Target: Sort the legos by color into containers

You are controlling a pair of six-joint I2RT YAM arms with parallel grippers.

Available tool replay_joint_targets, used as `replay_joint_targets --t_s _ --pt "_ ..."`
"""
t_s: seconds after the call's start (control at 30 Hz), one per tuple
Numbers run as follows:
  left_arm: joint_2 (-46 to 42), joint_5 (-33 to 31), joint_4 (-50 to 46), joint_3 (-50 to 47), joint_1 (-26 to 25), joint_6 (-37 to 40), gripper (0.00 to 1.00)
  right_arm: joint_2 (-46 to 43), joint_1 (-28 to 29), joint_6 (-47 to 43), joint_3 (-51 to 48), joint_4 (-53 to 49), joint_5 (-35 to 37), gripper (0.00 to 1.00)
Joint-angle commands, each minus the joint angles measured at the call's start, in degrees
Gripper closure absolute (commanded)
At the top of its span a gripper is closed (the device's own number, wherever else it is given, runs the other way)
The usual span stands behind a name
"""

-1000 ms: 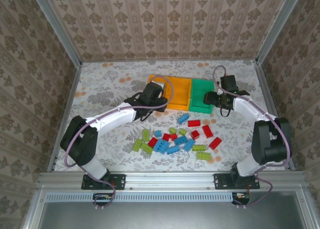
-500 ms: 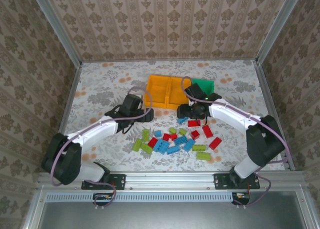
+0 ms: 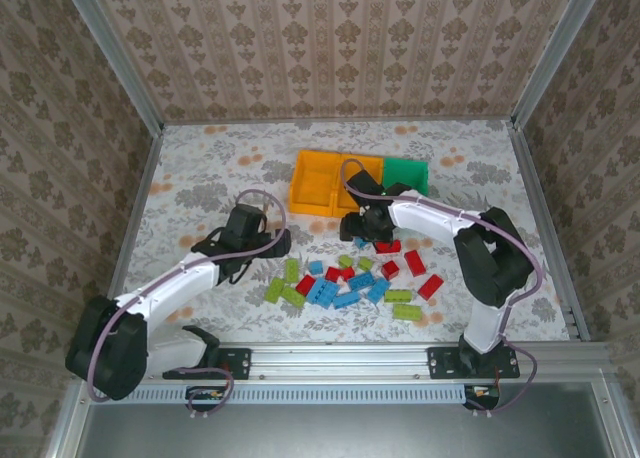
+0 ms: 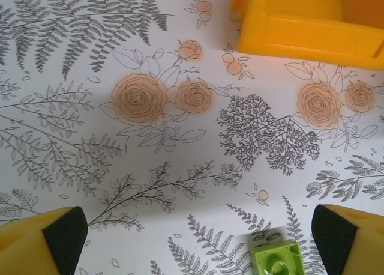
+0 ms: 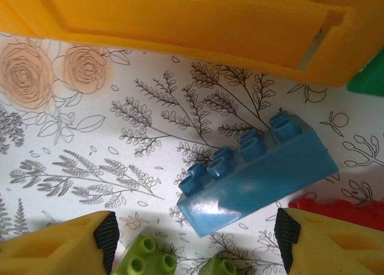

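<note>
Legos (image 3: 350, 276) are lying scattered in a loose pile on the floral counter (image 3: 200, 168), just on the near side of the bins. You are looking at two orange-yellow bins (image 3: 315, 193) sitting side by side, with the green bin (image 3: 405, 173) standing right up against them on the right. Your right gripper (image 5: 192, 239) is hovering between the bins and the pile with its jaws spread wide. A blue brick (image 5: 258, 173) is lying tilted just ahead of them, near the orange wall, and neither finger is touching it. A red brick (image 5: 336, 206) and two lime bricks (image 5: 144, 263) are sitting beside it, on the side away from the bins. Your left gripper (image 4: 198, 245) is hanging to the near left of the bins, its jaws even wider over the counter, with a lime brick (image 4: 276, 260) lying near its right finger.
</note>
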Motion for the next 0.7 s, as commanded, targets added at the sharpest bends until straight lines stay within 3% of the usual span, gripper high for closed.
replay_joint_targets --t_s 0.0,0.5,0.67 --pt "-2.2 0.1 0.7 -1.2 0.9 0.8 0.00 1.6 0.1 1.7 1.9 -3.7 2.1 0.28" --pt "-4.8 1.1 2.1 -3.5 2.1 1.8 0.00 6.8 0.3 2.9 5.2 -4.1 4.5 0.29" --pt "-4.6 1.6 3.0 -3.8 2.1 1.8 0.00 7.5 0.3 2.7 5.5 -4.3 5.6 0.38"
